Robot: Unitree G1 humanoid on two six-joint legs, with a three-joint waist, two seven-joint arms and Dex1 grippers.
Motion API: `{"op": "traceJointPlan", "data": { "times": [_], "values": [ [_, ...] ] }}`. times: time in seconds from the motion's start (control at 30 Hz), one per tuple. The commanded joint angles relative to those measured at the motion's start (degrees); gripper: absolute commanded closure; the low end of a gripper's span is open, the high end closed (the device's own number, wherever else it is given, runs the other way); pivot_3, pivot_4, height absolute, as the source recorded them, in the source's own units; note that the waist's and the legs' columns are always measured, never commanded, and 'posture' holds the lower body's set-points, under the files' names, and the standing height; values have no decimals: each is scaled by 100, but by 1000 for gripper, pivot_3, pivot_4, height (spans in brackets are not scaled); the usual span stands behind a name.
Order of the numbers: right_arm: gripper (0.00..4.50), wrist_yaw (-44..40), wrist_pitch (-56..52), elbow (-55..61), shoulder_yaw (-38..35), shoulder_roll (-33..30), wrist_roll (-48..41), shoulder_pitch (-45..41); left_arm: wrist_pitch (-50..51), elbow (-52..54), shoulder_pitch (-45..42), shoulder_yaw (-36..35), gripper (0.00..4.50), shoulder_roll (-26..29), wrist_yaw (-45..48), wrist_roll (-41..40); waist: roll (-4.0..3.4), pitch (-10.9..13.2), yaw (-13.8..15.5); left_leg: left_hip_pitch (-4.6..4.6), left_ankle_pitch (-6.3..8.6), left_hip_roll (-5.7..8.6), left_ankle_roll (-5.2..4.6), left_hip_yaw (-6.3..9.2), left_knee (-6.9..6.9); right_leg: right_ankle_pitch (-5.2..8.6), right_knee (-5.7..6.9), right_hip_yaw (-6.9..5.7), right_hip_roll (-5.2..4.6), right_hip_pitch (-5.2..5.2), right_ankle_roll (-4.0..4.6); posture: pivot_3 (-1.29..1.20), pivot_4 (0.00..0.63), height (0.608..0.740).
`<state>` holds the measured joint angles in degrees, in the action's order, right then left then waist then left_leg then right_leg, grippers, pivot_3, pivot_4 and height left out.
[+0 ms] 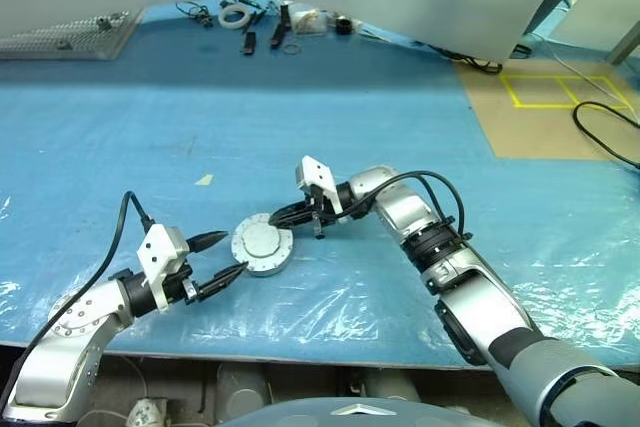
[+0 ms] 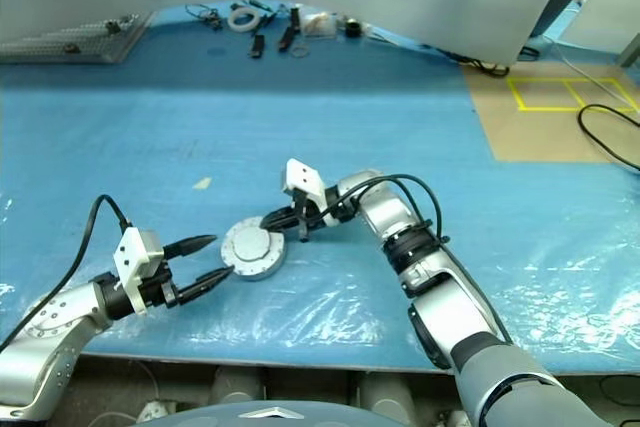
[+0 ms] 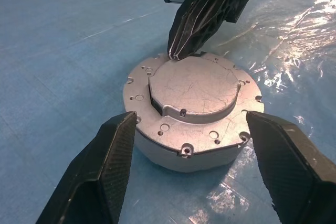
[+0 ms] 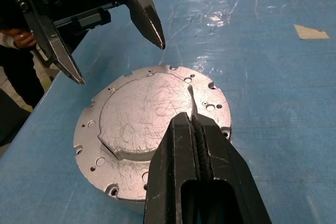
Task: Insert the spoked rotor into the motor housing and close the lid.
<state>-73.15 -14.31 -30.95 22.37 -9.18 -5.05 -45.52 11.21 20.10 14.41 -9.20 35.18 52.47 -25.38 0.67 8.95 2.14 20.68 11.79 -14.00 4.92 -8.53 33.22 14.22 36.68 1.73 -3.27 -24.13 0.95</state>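
**Lid down on the housing, one gripper pressing, one alongside**

The lid [image 3: 195,85] lies plain face up on the motor housing [image 3: 184,158], the two stacked as one silver disc on the blue table cover [image 1: 400,127], near the front edge and between the two arms; the lid's scratched raised centre has a notch in its edge, and small screw holes ring the flange; the housing's windings are covered, so only its pale side wall shows.

The right gripper [image 4: 193,121] has its two black fingers pressed together with nothing between them; its tips rest on the lid's top at the edge of the raised centre, on the side away from the left arm.

The left gripper [image 3: 191,169] stands with its jaws part open, narrower than the disc, on the left arm's side of the housing; both fingertips point at the near rim, and no contact can be made out.

The right wrist view shows a person's hand [image 4: 18,39] past the table edge; the head views show a tape roll [image 1: 235,15] and small dark parts well apart at the far edge, and a scrap of tan tape [image 1: 204,180] on the cover.
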Motion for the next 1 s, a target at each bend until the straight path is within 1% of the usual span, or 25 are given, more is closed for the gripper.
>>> {"op": "traceJointPlan", "data": {
  "times": [0.03,0.27,0.5,0.6,0.77,0.9,1.0],
  "values": [
    [4476,12,-184,-132,140,25,117,86,-49,64,-2,-73,979,79,54,-50,0,0,3,-2,0,0,0,0,0,0,0,0,0,1,0,0,150,740],
    [4476,-150,-169,19,248,-125,202,179,-67,49,17,-53,979,104,74,-35,0,0,23,-1,0,1,0,0,0,0,-2,-1,-1,4,0,0,150,740],
    [4476,10,-95,-249,322,-121,342,310,-139,-40,21,-167,979,249,144,56,-2,-2,18,-7,0,2,0,-1,-5,1,-5,0,-1,7,0,0,150,740],
    [4476,-15,-207,-190,261,-125,246,322,-104,-30,-34,-238,979,285,106,6,-3,-2,19,-19,0,2,0,-2,-6,1,-4,0,-2,18,1,0,150,740],
    [4476,-267,-885,307,-58,-105,-311,202,-52,2,-51,-221,979,260,67,-36,-3,-2,22,-27,1,2,0,-3,-7,2,-5,2,-2,24,1,0,150,740],
    [4476,-377,-1800,966,-427,-79,-967,-11,-37,6,-62,-175,979,237,62,-19,-3,0,21,-5,0,1,0,-2,-9,1,-9,-1,0,8,0,0,150,740],
    [4476,-355,-2113,1234,-560,-179,-1160,-124,-30,1,-98,-160,979,231,64,-21,-3,0,27,14,0,0,0,-2,-9,-1,-8,-2,2,-10,-3,0,150,740]
  ]
}}
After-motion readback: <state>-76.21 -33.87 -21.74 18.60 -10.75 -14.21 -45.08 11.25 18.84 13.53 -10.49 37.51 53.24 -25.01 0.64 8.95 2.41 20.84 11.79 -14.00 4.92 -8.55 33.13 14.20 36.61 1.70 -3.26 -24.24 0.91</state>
